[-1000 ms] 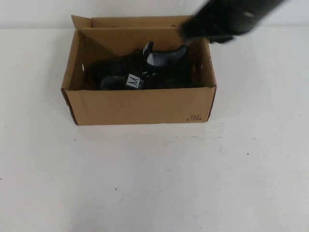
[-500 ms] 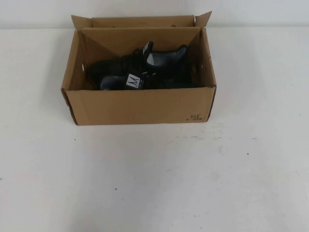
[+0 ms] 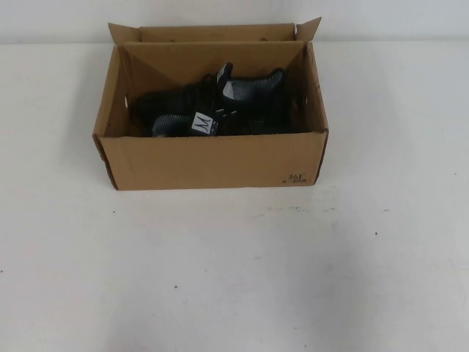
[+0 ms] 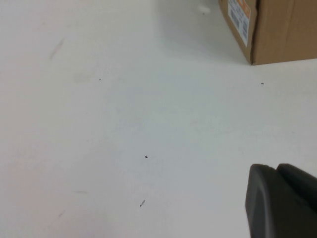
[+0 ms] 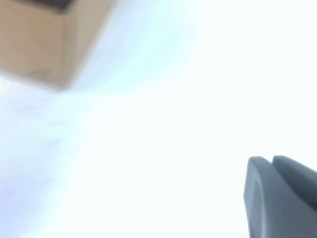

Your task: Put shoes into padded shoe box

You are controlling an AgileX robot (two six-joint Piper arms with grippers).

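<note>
The pair of black knit sneakers [image 3: 216, 110] with grey lining lies inside the open brown corrugated cardboard box [image 3: 212, 160], upper centre of the high view, on the white table [image 3: 234, 271]. Only the wrist views show the left gripper [image 4: 282, 201] and right gripper [image 5: 280, 196], low over the table; their openings cannot be told.

A bare test or lab-style setup is suggested rather than a home or shop. A plain white table [image 3: 234, 279] is seen, marked only by a few small dark specks and faint scuffs, with a pale blank wall [image 3: 66, 18] behind it. Nothing is laid out on the table except one brown cardboard box [image 3: 212, 161], which carries a printed label [image 4: 239, 17] on one side. No furniture or decoration is shown.
</note>
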